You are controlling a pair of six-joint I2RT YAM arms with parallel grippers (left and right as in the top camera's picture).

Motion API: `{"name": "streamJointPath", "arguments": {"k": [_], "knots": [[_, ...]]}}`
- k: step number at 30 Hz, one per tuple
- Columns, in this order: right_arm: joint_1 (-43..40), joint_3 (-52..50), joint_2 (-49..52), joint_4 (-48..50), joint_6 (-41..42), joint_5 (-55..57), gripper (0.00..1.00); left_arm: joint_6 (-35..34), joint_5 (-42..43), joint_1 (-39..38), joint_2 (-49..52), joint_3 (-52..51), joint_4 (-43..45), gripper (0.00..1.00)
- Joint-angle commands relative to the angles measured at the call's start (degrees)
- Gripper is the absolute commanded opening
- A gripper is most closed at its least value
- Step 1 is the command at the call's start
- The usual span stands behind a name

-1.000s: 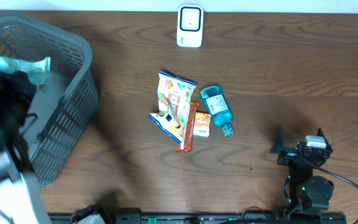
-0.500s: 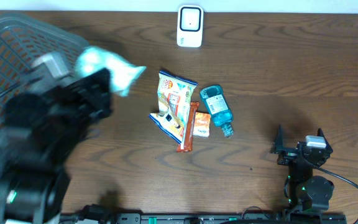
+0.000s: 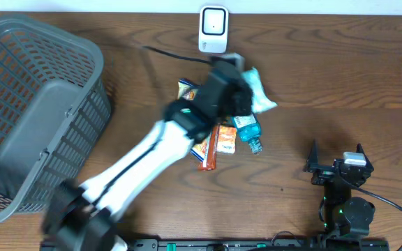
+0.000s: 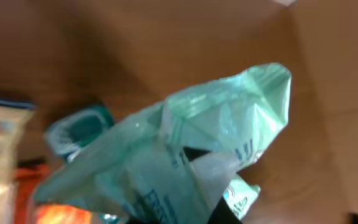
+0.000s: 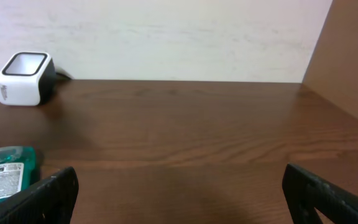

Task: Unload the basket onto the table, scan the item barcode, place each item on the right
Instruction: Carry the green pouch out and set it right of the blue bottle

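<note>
Above the dark wooden table [image 3: 340, 77], our left claw [image 3: 243, 89] is clamped on the crinkly pale-green plastic packet [image 3: 261, 90], near the white box-shaped scanner [image 3: 213, 29]; our right claw [image 3: 336, 160] stands wide open, empty

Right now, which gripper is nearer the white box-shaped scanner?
Left. The left gripper, clamping a pale green packet, hangs just short of the scanner; the right gripper sits open far off.

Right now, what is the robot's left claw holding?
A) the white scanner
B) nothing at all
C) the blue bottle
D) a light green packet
D: the left claw is shut on the light green packet, and that packet fills most of the left wrist view.
</note>
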Motion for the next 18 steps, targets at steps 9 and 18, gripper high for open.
{"name": "streamJointPath", "arguments": {"k": [9, 18], "knots": [[0.5, -0.1, -0.2, -0.2, -0.7, -0.1, 0.99, -6.7, -1.6, -4.3, 17.5, 0.4, 8.8, 0.08], [0.5, -0.1, -0.2, -0.2, -0.7, -0.1, 0.99, -5.6, -1.6, -5.6, 17.0, 0.4, 9.3, 0.69]]}}
